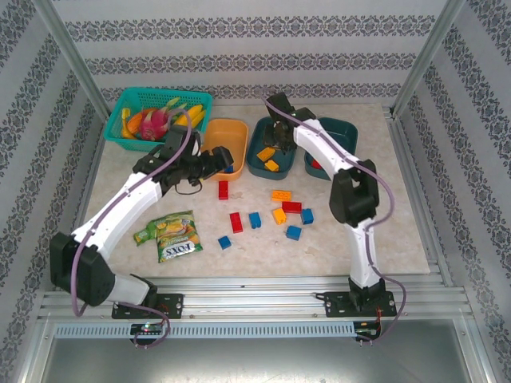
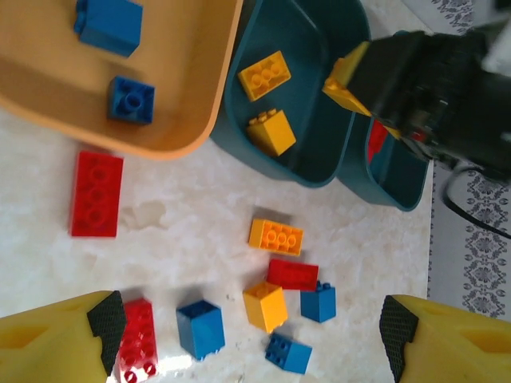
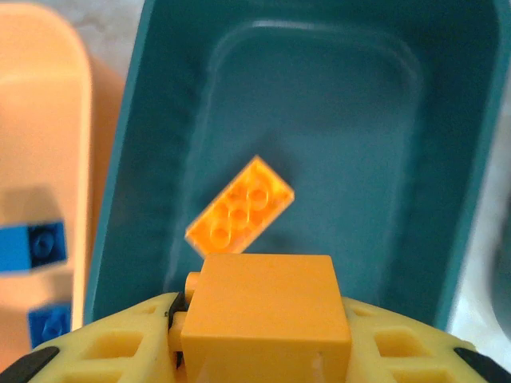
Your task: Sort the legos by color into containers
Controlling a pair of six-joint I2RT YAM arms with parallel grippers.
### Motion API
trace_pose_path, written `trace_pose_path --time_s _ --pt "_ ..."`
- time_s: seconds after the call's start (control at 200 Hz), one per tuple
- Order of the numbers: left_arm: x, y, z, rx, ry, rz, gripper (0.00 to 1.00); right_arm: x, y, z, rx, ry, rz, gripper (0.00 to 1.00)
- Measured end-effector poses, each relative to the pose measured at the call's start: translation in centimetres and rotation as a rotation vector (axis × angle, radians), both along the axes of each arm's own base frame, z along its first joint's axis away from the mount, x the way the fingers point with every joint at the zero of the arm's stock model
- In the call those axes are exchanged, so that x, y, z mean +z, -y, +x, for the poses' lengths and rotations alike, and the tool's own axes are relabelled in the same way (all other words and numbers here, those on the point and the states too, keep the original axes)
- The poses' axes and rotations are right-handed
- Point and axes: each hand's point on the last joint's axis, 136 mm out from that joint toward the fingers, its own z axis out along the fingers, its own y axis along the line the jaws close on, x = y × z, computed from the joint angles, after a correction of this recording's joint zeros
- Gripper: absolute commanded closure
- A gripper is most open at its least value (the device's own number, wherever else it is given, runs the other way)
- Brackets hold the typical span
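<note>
Right end effector [image 3: 262, 345], lower centre, pinches an orange brick [image 3: 263, 307], apparently over the rim of the teal tub [image 3: 137, 159]; release here could spill it. Left end effector [image 2: 249, 325] spread.

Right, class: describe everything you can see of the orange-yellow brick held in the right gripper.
The orange-yellow brick is a small, chunky block of glossy plastic, its plain face toward the wrist camera and studs poking out on its left, so it is turned sideways. The right gripper clamps it between yellow fingers. It hangs over the middle teal tub, seemingly clear of the tub and of the flat orange brick lying inside.
</note>
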Motion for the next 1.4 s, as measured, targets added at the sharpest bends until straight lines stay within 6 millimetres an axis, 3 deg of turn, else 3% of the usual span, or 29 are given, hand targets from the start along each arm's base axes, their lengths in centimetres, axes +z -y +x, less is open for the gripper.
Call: trace_pose_path --time_s 0.145,0.43,0.684,0.819,0.959,1.099,1.229,1.309,1.399 --pt "-0.2 0.5 1.4 -0.017 0.005 0.005 0.15 -2.4 0.3 2.3 -0.059 -0.029 -0.021 0.66" --pt "-0.3 0.4 1.8 -0.019 0.003 0.005 0.15 -5.3 2.0 0.3 -0.189 -0.141 -0.069 0.66" --pt "-0.3 0.3 1.8 -0.032 0.011 0.012 0.15 -7.7 1.7 -0.5 -0.222 -0.207 -0.050 0.50" --pt "-0.5 0.2 1.6 -0.042 0.010 0.024 0.15 -7.8 1.5 -0.4 -0.230 -0.210 -0.036 0.36" --pt "-0.8 -0.1 1.0 -0.048 -0.010 0.044 0.17 -7.1 1.3 -0.1 -0.232 -0.195 -0.024 0.30" --pt "-0.9 -0.7 -0.6 -0.057 -0.030 0.063 0.21 -4.5 0.7 -0.1 -0.219 -0.153 -0.006 0.32" --pt "-2.2 -1.5 -3.4 -0.064 -0.087 0.090 0.24 1.6 -0.8 -1.4 -0.138 -0.032 0.023 0.31" --pt "-4.2 -1.5 -5.8 -0.076 -0.161 0.117 0.26 5.6 -2.6 -4.5 -0.037 0.055 0.047 0.31" --pt "-7.2 -0.9 -9.0 -0.099 -0.265 0.151 0.27 8.9 -5.2 -10.5 0.133 0.148 0.119 0.29"
